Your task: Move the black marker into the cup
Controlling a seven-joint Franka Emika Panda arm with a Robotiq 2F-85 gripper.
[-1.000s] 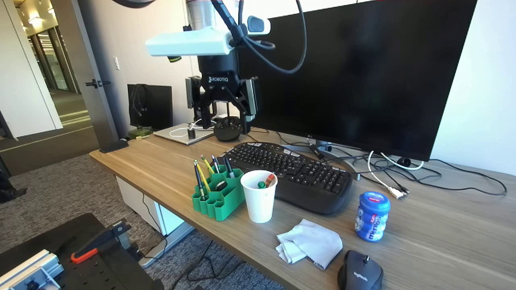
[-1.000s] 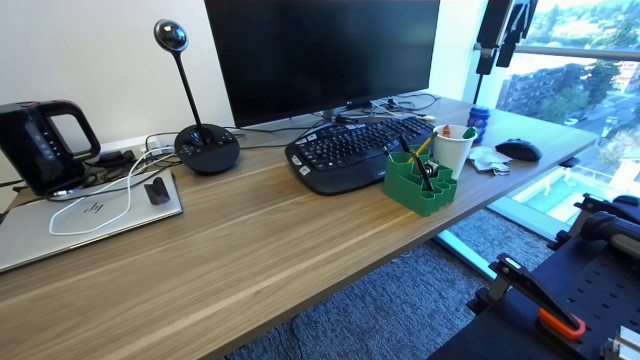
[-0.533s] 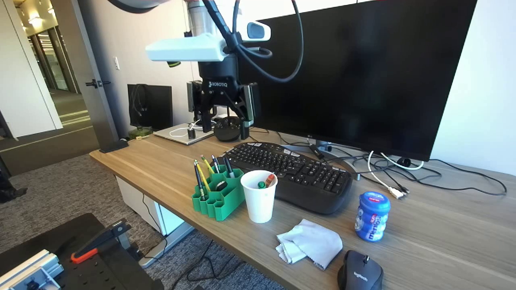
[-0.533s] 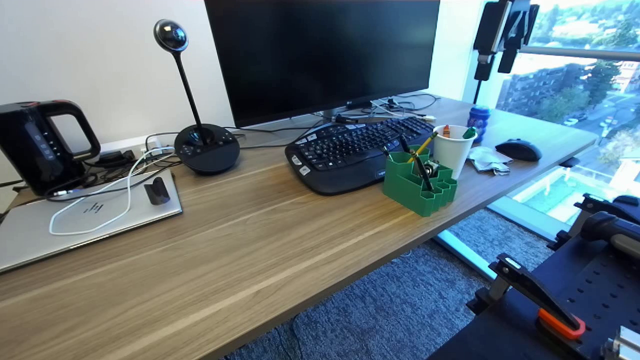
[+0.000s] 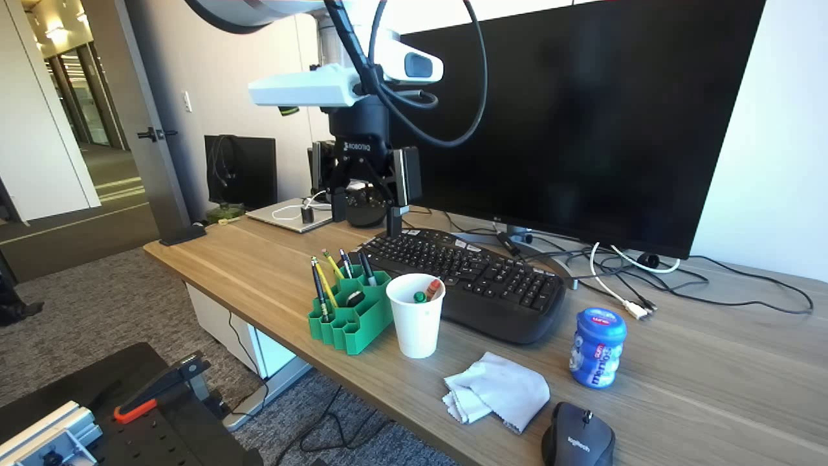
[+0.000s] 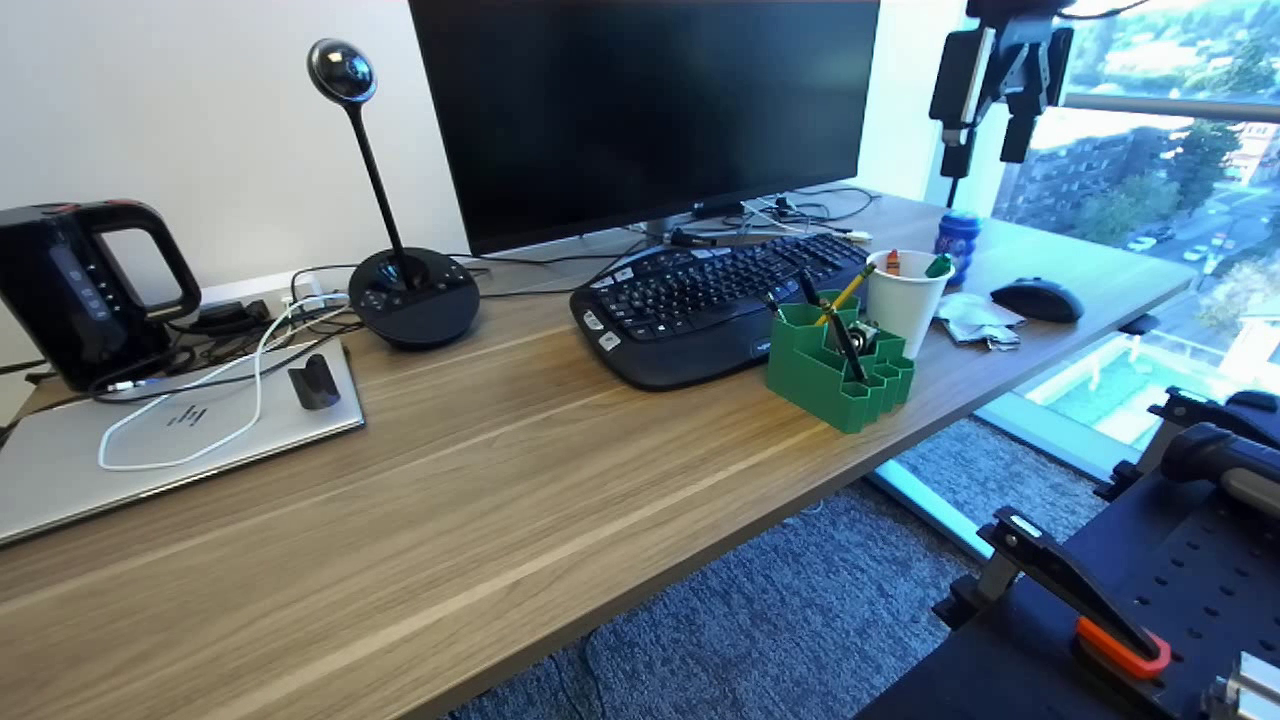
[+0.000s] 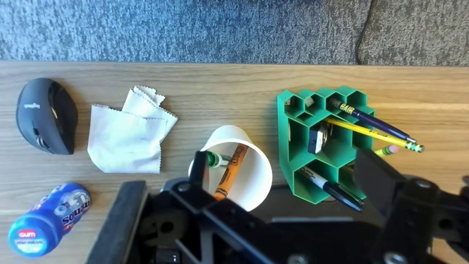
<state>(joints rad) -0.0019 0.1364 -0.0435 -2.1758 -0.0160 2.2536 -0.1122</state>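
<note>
Upper right: gripper [image 6: 987, 158] hangs, jaws parted. Right of centre I note a white cup [image 6: 900, 312], upright, orange and green tips [image 6: 938, 267] showing, just beside the green organizer [image 6: 805, 378] holding a yellow pencil [image 6: 852, 288]. Keyboard [image 6: 690, 312] mostly left of both. Left edge: black kettle [image 6: 65, 285].

The gripper [image 5: 366, 220] hangs pointing down, its two fingers [image 5: 394, 222] spread well apart, the white arm [image 5: 278, 9] above it

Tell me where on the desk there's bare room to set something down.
A broad bare stretch of desk lies between the laptop, keyboard, organizer and near edge. Another runs past the bottle and mouse to the desk's end. It is crowded round the cup: organizer, keyboard and cloth sit close by.
</note>
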